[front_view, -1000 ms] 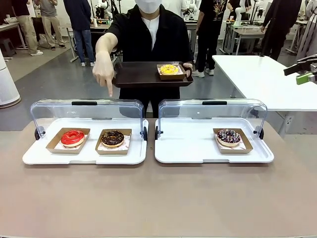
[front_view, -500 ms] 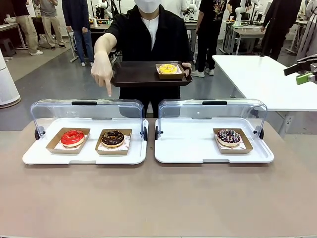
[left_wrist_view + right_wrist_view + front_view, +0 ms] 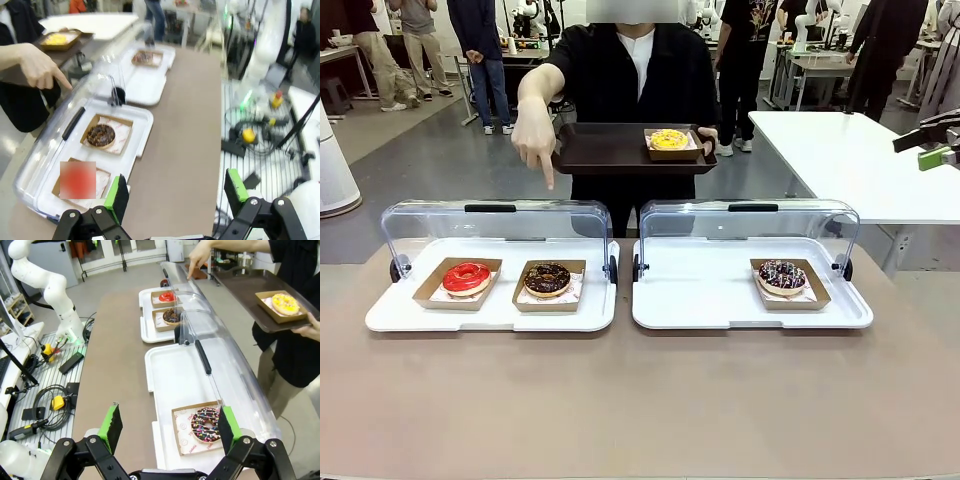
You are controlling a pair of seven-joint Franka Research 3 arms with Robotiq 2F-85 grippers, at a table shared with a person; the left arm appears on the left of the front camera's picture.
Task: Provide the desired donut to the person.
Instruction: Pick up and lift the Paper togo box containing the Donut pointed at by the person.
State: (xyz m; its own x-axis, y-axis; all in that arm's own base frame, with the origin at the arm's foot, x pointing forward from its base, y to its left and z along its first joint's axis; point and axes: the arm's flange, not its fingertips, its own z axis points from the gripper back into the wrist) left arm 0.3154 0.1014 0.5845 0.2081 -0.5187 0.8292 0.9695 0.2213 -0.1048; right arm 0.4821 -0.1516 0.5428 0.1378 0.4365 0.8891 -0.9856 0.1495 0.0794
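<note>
Chocolate donut (image 3: 548,278) lies in the right half of the left tray (image 3: 500,318), near the far edge of the tabletop (image 3: 640,400), below the pointing hand (image 3: 534,140) of the person (image 3: 620,80). Left pincer (image 3: 177,189) and right pincer (image 3: 168,427) both stand apart, empty.

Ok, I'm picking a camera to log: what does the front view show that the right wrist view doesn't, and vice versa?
Front view adds: the white side table. Right wrist view adds: the white left arm and yellow tools on its slatted base. Both: the person's pointing hand, the dark brown tray carrying the yellow-iced donut, the red-glazed donut, chocolate-glazed donut and sprinkled chocolate donut, and the open right gripper.
</note>
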